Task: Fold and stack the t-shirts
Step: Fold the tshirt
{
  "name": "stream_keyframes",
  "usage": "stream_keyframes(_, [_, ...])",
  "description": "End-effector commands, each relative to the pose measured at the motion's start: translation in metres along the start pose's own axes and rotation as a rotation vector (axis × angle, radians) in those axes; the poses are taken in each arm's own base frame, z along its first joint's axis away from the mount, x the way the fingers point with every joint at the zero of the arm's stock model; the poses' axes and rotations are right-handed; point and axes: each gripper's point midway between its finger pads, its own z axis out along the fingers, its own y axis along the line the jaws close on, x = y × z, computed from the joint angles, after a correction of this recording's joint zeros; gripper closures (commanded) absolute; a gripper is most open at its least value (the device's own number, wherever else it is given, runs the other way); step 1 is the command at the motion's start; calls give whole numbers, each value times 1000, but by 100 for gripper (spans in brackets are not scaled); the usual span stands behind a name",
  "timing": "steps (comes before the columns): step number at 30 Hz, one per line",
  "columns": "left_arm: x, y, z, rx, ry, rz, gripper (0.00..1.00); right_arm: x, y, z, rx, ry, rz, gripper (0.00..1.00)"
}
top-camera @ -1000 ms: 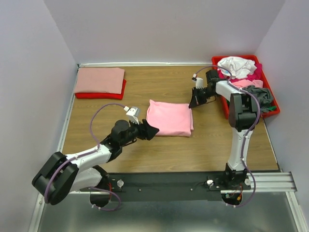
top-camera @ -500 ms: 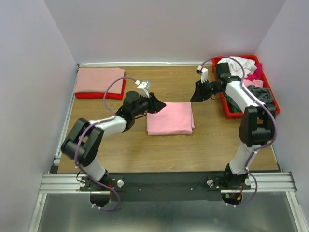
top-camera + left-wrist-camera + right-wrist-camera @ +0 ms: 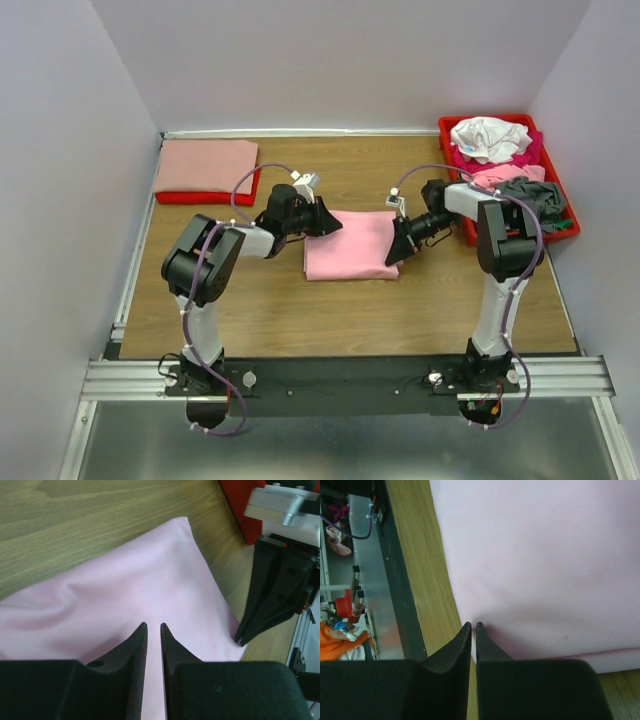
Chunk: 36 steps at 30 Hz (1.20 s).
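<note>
T-shirts, several, in three spots on wooden table (image 3: 300,300).
Red tray (image 3: 450,122), far right corner: loose heap, white shirt (image 3: 490,137) on top, magenta shirt (image 3: 465,158) and grey shirt (image 3: 540,195) under and beside it.
Far left corner: folded salmon shirt (image 3: 205,165) lying on folded red shirt (image 3: 190,197).
Centre of table: folded pink shirt (image 3: 350,245), flat, in the same spot as a second ago. Rectangle a little wider than deep, long axis running left to right across the table; collar end not identifiable.
Left gripper (image 3: 338,225): a second ago over the shirt's left edge, now over its far left corner, pointing right. Jaws narrowed to a slit above the cloth; clenched on cloth or not, impossible to tell.
Right gripper (image 3: 392,258): a second ago at the shirt's far right corner, now at the shirt's right edge toward the near corner, pointing left. Jaws closed to a hairline at the hem; cloth between them not discernible.
</note>
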Motion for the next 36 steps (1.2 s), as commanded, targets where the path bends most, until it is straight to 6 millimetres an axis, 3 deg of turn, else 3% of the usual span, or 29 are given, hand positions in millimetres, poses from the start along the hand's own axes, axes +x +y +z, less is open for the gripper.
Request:
stream_keyframes(1, [6, 18, 3, -12, 24, -17, 77, 18, 11, 3, -47, 37, 28, 87])
stream_keyframes(5, [8, 30, 3, -36, 26, -37, 77, 32, 5, 3, -4, 87, 49, 88])
stream_keyframes(15, [16, 60, 7, -101, 56, -71, 77, 46, -48, -1, 264, 152, 112, 90])
stream_keyframes(20, [2, 51, 7, -76, 44, -16, 74, 41, -48, -6, 290, 140, 87, 89])
stream_keyframes(23, [-36, 10, -7, 5, -26, 94, 67, 21, -28, -18, 286, 101, -19, 86])
stream_keyframes(24, [-46, 1, -13, 11, -45, 120, 58, 15, -21, -22, 284, 90, -48, 85])
stream_keyframes(26, [-66, -9, -26, -22, -78, 202, 51, -3, -1, -37, 310, 53, -137, 81])
stream_keyframes(27, [-89, -24, -41, -43, -140, 247, 46, -12, 4, -46, 342, 39, -176, 79])
stream_keyframes(29, [-95, -25, -58, -109, -154, 284, 43, -31, 20, -63, 397, -3, -267, 68])
stream_keyframes(30, [-112, -31, -75, -162, -210, 335, 37, -37, 23, -71, 436, -9, -297, 66])
stream_keyframes(32, [-106, -32, -98, -209, -229, 351, 27, -57, 36, -87, 505, -73, -376, 57])
stream_keyframes(33, [-104, -27, -106, -245, -250, 320, 13, -57, 33, -92, 556, -83, -384, 50])
stream_keyframes(34, [-84, -17, -111, -258, -229, 291, 6, -61, 36, -97, 598, -124, -378, 47])
stream_keyframes(35, [-82, -16, -119, -256, -240, 267, 2, -84, 45, -112, 670, -219, -471, 40])
stream_keyframes(36, [-73, -11, -122, -250, -230, 239, 2, -91, 48, -120, 717, -273, -494, 31])
